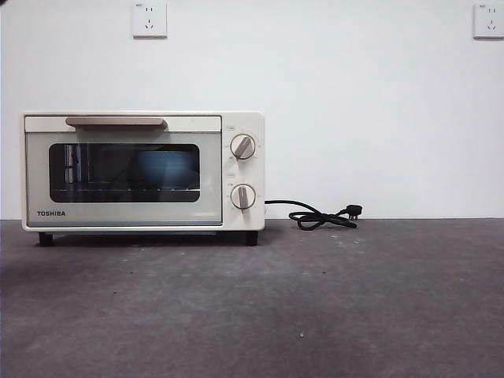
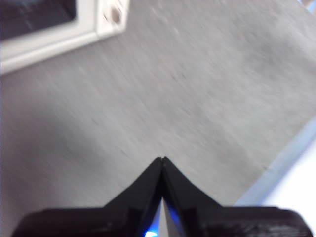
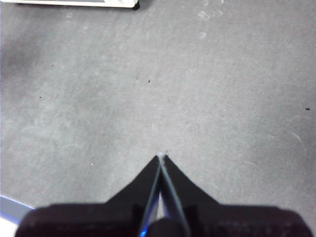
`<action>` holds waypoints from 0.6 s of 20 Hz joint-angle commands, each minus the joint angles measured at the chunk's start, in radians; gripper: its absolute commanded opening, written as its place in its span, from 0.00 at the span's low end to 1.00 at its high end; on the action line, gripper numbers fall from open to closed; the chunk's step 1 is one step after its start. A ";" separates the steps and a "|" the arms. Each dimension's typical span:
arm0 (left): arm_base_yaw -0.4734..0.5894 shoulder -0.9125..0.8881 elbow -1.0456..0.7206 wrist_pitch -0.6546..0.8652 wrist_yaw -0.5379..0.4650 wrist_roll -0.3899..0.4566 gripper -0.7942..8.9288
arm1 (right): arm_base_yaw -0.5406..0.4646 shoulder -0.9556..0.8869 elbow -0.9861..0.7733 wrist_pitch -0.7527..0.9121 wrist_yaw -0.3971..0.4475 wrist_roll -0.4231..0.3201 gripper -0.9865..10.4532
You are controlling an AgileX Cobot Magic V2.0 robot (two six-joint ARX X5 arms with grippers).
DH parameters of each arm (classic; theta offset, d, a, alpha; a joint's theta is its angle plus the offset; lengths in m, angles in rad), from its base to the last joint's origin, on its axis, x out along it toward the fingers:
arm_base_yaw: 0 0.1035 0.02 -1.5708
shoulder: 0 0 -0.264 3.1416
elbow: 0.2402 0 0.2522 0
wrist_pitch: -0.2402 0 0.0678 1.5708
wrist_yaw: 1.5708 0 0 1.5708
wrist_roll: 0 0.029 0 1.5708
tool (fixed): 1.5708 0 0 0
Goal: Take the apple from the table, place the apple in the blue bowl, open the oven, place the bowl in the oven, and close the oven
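Table [image 1: 331,307] holds only the oven [image 1: 142,169], set back by the wall, door shut, cord [image 1: 319,216] trailing unplugged beside it. Blue shape behind the glass is probably the bowl [image 1: 167,167], so the load looks done and the door closed; apple not visible, can't confirm it's inside. Left gripper [image 2: 162,159] and right gripper [image 3: 161,156] both hang above bare table, jaws pinched together, holding nothing. Left is still moving, right is at rest, both clear of the oven.

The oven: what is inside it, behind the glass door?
Through the dark glass of the closed oven a blue shape shows on the wire rack, probably the blue bowl. The tinted glass hides whether the apple lies in it.
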 commanded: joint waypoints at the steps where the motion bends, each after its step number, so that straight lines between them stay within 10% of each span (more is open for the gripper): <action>1: 0.003 -0.016 0.001 0.084 -0.045 0.061 0.08 | 0.000 -0.001 -0.009 0.006 0.001 0.010 0.09; 12: 0.063 -0.555 -0.621 0.716 -0.188 0.090 0.08 | 0.000 0.005 -0.009 0.006 0.001 0.010 0.09</action>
